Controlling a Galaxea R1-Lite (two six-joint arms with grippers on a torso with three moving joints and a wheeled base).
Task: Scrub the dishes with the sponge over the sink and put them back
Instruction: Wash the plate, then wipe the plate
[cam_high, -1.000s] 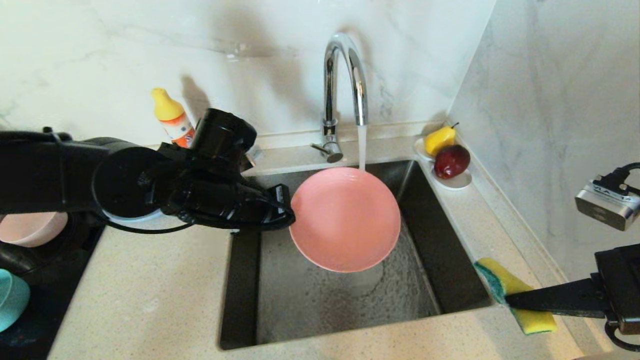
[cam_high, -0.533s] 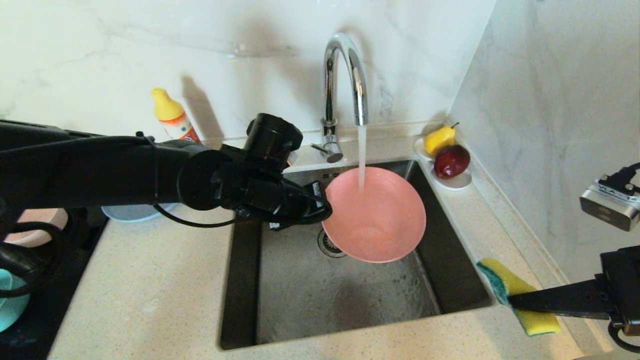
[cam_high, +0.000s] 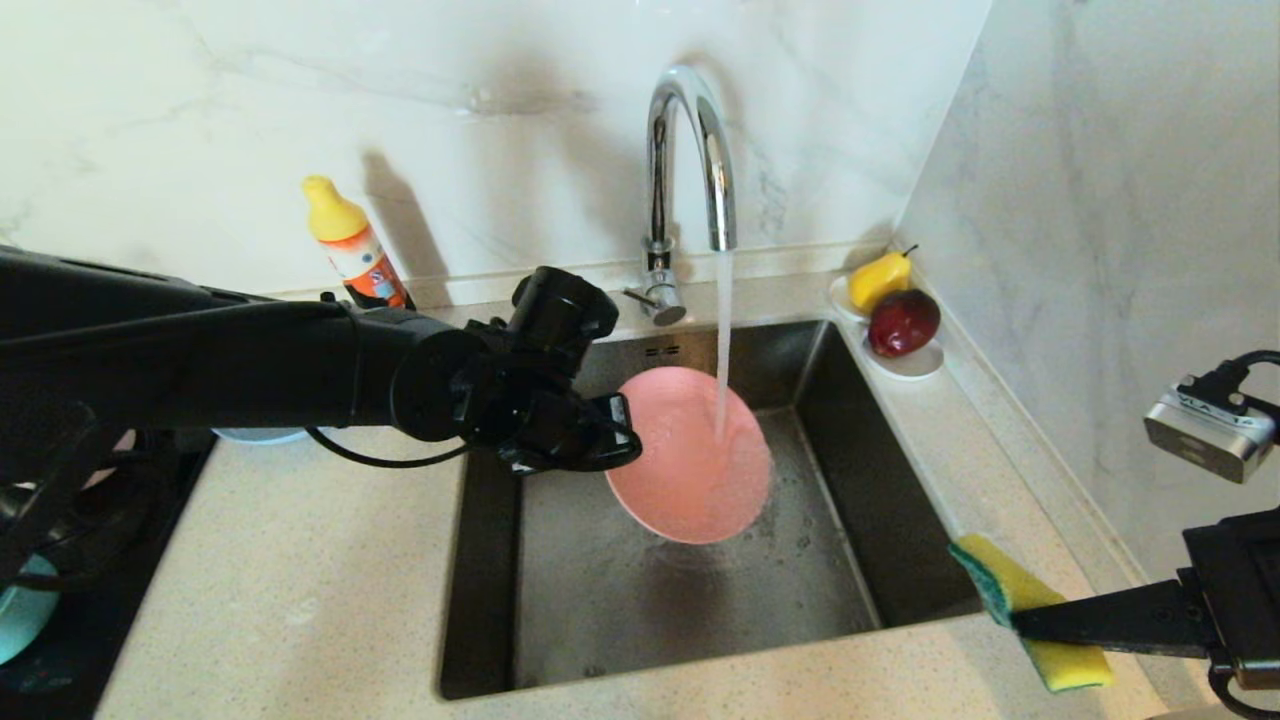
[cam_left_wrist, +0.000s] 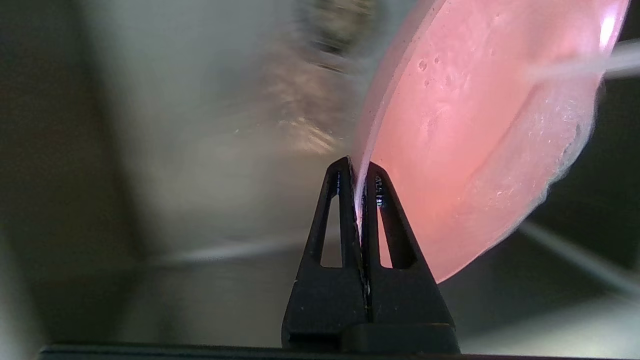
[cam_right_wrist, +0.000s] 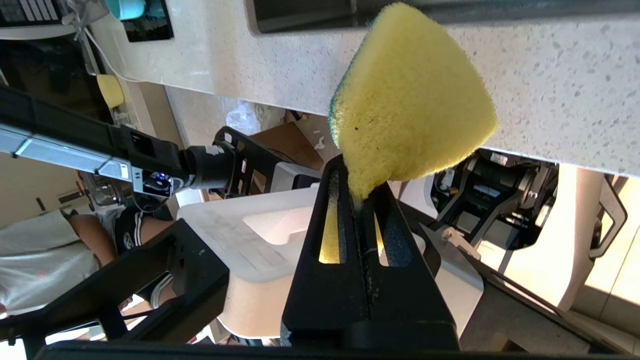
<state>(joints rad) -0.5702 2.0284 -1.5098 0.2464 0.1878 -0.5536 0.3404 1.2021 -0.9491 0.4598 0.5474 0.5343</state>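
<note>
My left gripper (cam_high: 622, 436) (cam_left_wrist: 356, 170) is shut on the rim of the pink plate (cam_high: 690, 455) (cam_left_wrist: 465, 130), which hangs tilted inside the steel sink (cam_high: 880, 560) with its face turned up. Water from the chrome faucet (cam_high: 690, 150) falls onto the plate and splashes off it. Over the counter at the sink's front right corner, my right gripper (cam_high: 1015, 605) (cam_right_wrist: 356, 192) is shut on the yellow sponge (cam_high: 1030, 610) (cam_right_wrist: 410, 105), whose green layer faces the sink. A grey-blue plate's edge (cam_high: 250, 436) and a teal bowl (cam_high: 20, 620) peek out at the left behind my left arm.
A yellow-capped detergent bottle (cam_high: 350, 245) stands on the back ledge. A white dish with a pear (cam_high: 880, 278) and a dark red fruit (cam_high: 903, 322) sits at the sink's back right corner. A marble wall closes the right side. Speckled countertop (cam_high: 300, 580) lies left of the sink.
My left arm has carried the pink plate from above the sink down into it, under the stream, and tipped it more steeply. The right gripper and sponge have stayed in place.
</note>
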